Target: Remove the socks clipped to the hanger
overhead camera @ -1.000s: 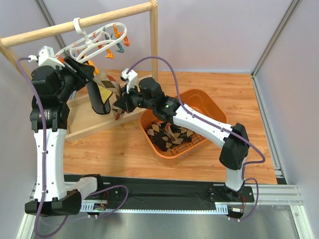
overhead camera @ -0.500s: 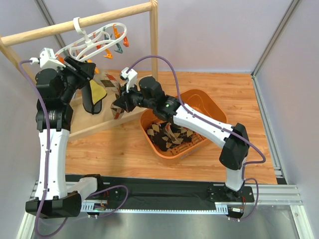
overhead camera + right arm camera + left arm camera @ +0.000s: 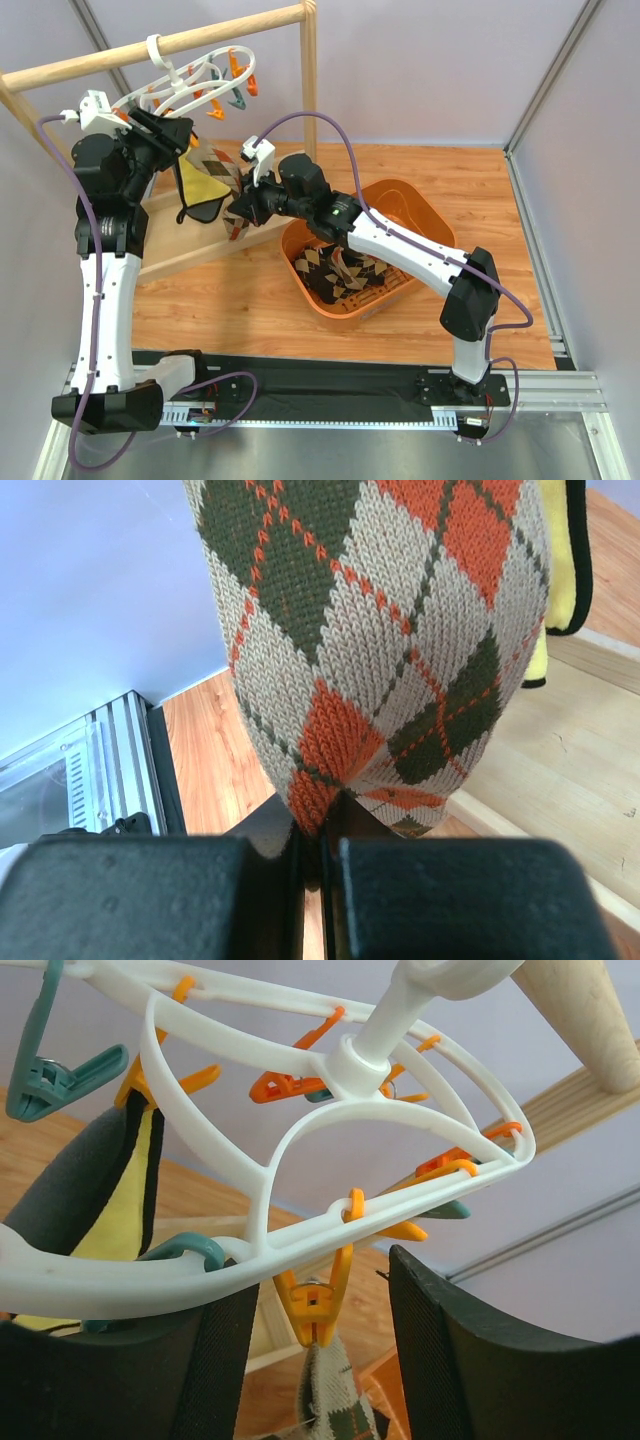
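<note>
The white hanger (image 3: pixel 190 88) hangs from the wooden rail and fills the left wrist view (image 3: pixel 300 1140). An orange clip (image 3: pixel 315 1300) on its ring grips the top of an argyle sock (image 3: pixel 335 1400). My left gripper (image 3: pixel 320 1360) is open, with one finger on each side of that clip, up at the hanger (image 3: pixel 170 135). My right gripper (image 3: pixel 238 215) is shut on the lower end of the argyle sock (image 3: pixel 380 630), pinching its toe (image 3: pixel 320 850). A black-and-yellow sock (image 3: pixel 195 190) hangs beside it from an orange clip (image 3: pixel 90 1190).
An orange basket (image 3: pixel 400 195) at centre right holds several argyle socks (image 3: pixel 345 270). The wooden rail (image 3: pixel 220 35), its post (image 3: pixel 310 90) and its base board (image 3: pixel 170 255) frame the hanger. Other orange and teal clips dangle from the ring, without socks.
My left gripper has risen closer to the hanger ring. The black-and-yellow sock has lifted and swung a little. The right gripper has kept its hold and barely moved.
</note>
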### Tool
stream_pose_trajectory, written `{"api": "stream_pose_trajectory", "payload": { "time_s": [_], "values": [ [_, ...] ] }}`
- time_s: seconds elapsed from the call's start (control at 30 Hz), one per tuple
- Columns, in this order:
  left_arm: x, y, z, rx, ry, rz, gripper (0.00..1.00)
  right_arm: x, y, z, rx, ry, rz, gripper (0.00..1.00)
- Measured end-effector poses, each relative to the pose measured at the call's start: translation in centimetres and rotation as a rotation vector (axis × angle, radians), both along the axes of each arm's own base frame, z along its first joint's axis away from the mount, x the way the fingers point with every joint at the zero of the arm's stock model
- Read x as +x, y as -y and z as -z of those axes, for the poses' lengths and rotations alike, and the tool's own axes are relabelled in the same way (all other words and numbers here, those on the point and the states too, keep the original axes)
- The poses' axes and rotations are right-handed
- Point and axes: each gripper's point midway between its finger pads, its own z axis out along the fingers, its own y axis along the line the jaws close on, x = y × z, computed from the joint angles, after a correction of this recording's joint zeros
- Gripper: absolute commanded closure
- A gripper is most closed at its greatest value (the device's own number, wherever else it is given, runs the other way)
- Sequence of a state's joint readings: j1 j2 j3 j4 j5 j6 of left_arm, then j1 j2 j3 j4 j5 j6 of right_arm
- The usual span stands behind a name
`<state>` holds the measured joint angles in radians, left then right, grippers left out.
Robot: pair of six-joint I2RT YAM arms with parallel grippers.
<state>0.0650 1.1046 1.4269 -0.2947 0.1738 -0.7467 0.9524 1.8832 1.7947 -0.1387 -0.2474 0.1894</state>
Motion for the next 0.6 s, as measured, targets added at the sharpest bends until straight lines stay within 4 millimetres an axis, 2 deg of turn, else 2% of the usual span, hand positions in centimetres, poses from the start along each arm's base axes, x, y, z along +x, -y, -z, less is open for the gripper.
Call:
{"api": "stream_pose_trajectory", "payload": {
  "time_s": [0.43, 0.5, 0.6],
  "values": [
    [0.4, -0.36, 0.23, -0.013, -0.009, -0.022, 0.46, -0.06, 0.04, 0.16, -0.006, -0.002, -0.003, 1.0],
    [0.55, -0.36, 0.38, -0.016, -0.014, -0.022, 0.5, -0.06, 0.05, 0.18, -0.007, -0.002, -0.003, 1.0],
    [0.75, -0.36, 0.56, -0.022, -0.02, -0.022, 0.63, -0.09, 0.08, 0.28, -0.011, -0.004, -0.003, 1.0]
  ]
}}
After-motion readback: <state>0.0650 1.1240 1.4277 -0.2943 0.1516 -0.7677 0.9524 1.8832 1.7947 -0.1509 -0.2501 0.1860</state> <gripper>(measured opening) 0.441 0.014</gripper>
